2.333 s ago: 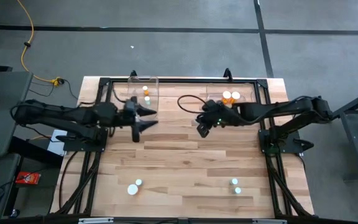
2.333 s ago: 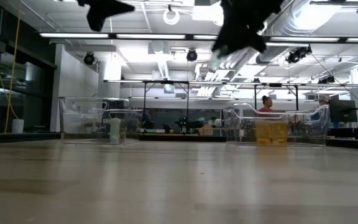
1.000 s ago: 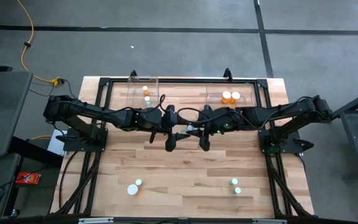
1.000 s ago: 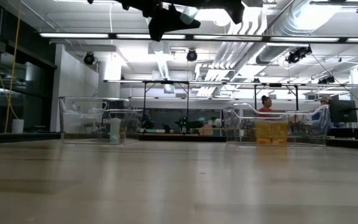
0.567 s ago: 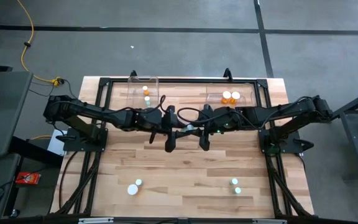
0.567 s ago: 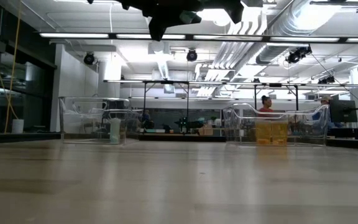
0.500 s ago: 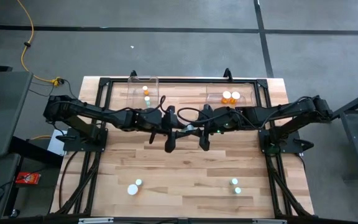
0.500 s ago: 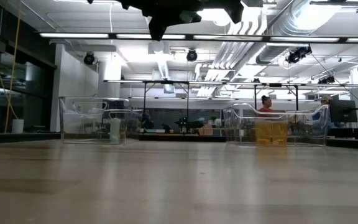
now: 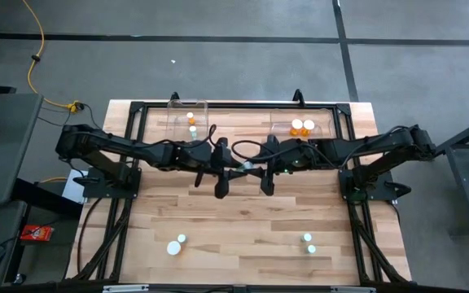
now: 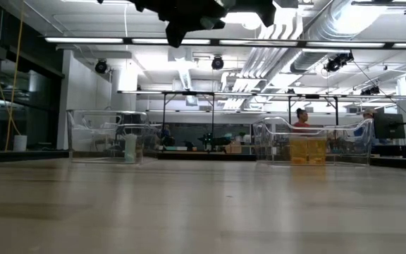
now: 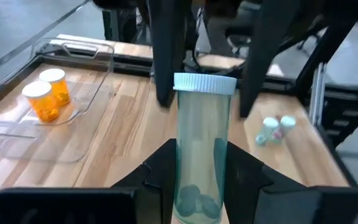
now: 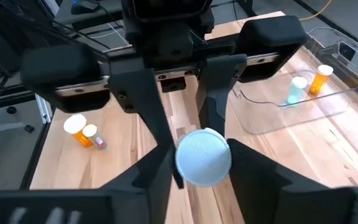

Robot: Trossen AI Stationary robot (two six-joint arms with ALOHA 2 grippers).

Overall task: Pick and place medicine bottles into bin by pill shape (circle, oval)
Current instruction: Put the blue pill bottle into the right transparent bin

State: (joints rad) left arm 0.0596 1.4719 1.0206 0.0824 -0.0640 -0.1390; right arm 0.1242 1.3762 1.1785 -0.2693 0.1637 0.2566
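Medicine bottles are what you sort, and one clear bottle (image 11: 202, 155) with a white cap is up in the air over the middle of the table (image 9: 243, 220). You can see round pills lying at the bottom of it.

Your left gripper (image 9: 236, 168) is squeezing the bottle's body. Its two dark fingers (image 11: 166, 163) press on both sides of the bottle, low down, and the cap end points away from that arm.

Your right gripper (image 9: 257, 168) comes in from the other side, and the two grippers meet nose to nose. Its fingers (image 12: 151, 177) stand on each side of the white cap. They look loose, with a tiny gap on one side, so they are not squeezing it.

Look at the far side of the table. The left bin (image 9: 203, 107) has one orange bottle (image 9: 190, 116) and one pale bottle (image 9: 192, 129) in it. The right bin (image 9: 277, 130) has two orange bottles (image 9: 303, 126) sitting side by side.

Near the front edge of the table, two white-capped bottles (image 9: 177, 243) stand close together on the left. Two more pale bottles (image 9: 309, 242) stand close together on the right. Both pairs are well apart from the grippers.
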